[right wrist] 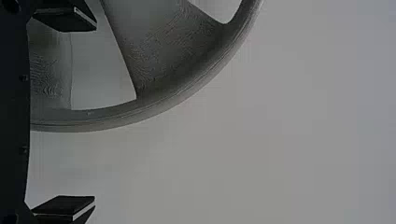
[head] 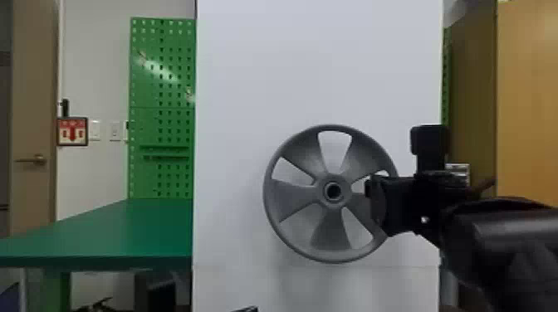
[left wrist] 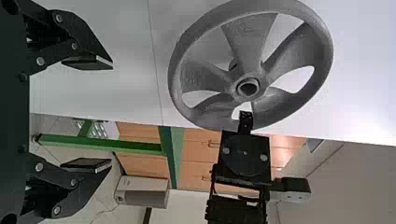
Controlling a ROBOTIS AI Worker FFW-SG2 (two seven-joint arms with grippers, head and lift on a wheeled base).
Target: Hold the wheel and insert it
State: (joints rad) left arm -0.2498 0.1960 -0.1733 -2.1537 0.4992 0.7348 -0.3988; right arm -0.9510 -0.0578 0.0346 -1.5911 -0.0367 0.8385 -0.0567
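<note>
Wheel (head: 332, 238) likely seated; release step. Rim (right wrist: 116, 117) between parted right fingers (right wrist: 65, 19); left fingers (left wrist: 88, 62) also open. Next: back right clear.

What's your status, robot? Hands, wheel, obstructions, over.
Left hand open; right hand open, at wheel's rim. Wheel upright before white panel. Right hand blocks part of wheel in head view.

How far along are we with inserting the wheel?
Looks done: the wheel is upright before the white panel; with both grippers open, something behind it probably carries it. In hand: nothing gripped; the right gripper stands open at the rim, the left gripper open, away from it. Remaining: likely pressing it home, then backing off; how deep it sits, I can't tell.
</note>
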